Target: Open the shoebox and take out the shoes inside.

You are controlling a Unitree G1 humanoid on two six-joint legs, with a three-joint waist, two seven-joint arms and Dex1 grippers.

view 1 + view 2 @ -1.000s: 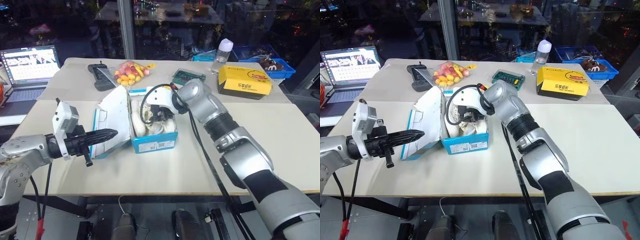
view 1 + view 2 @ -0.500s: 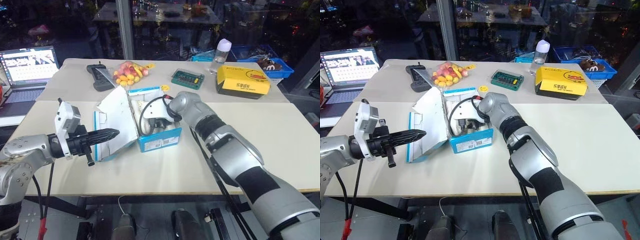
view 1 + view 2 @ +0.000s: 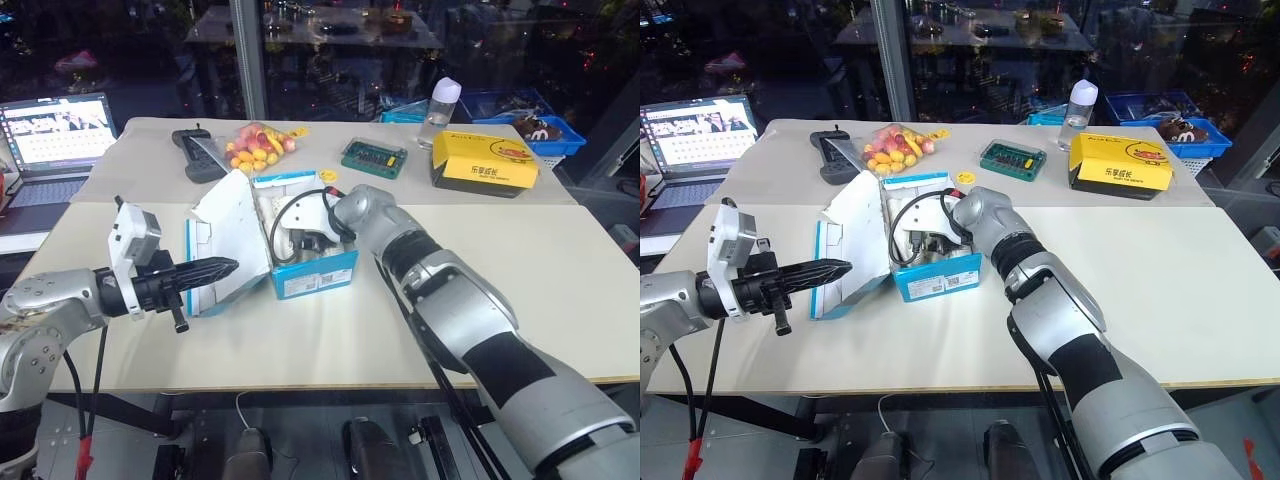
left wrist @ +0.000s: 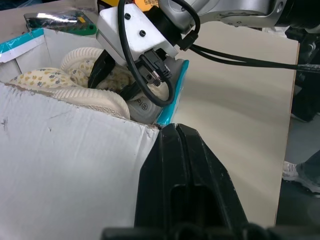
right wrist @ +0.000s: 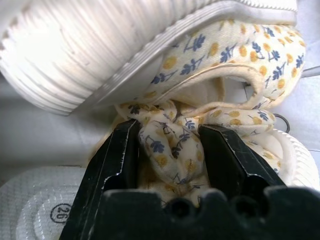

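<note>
Around the shoebox (image 3: 305, 270), at the table's centre, a bag of fruit (image 3: 259, 146) and a black controller (image 3: 200, 154) lie at its 11 o'clock, a green case (image 3: 375, 156) at 1 o'clock, and a yellow box (image 3: 487, 163) and a bottle (image 3: 443, 107) further off at 2 o'clock. The raised white lid (image 3: 236, 226) stands at the box's 9 o'clock side, between the left gripper (image 3: 222, 267) and the shoes (image 4: 95, 87).

The right gripper (image 5: 169, 150) is down inside the box, its fingers (image 5: 121, 152) narrowed onto a fold of flowered fabric of one shoe. The left gripper is fully closed, its tip clear of the lid's edge and holding nothing.

The table (image 3: 520, 270) is pale beige; a laptop (image 3: 55, 140) sits at 9 o'clock, dark glass behind.
</note>
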